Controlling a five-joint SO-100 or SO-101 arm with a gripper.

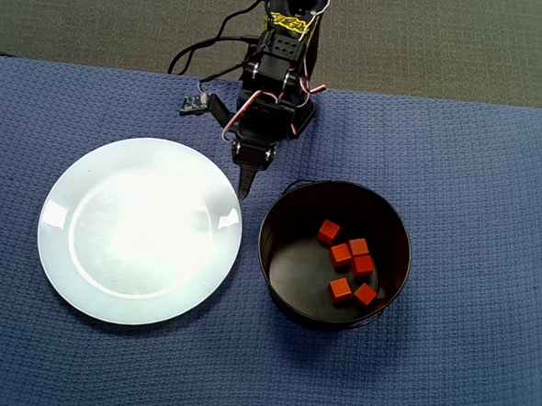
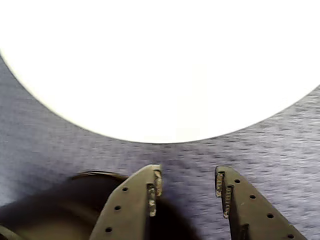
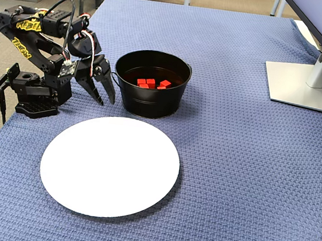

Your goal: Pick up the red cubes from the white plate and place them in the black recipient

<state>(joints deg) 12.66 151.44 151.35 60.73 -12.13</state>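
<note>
Six small matte red-orange cubes (image 1: 348, 261) lay together on the shiny dark floor of the round black metal pot (image 1: 287, 211), gathered toward its 3 o'clock side in the overhead view; in the fixed view only a few of them (image 3: 152, 83) showed above the rim. The pot (image 3: 149, 101) stood on the blue woven tablecloth (image 1: 475, 179), just beside the large round glossy white plate (image 1: 139, 231), which sat at the pot's 9 o'clock overhead and carried no cubes. The black two-finger gripper (image 1: 244, 188) hung above the cloth at the pot's 10 o'clock, between plate and pot. In the wrist view its fingers (image 2: 151, 187) stood apart with nothing between them, the plate (image 2: 160, 65) at 12 o'clock.
</note>
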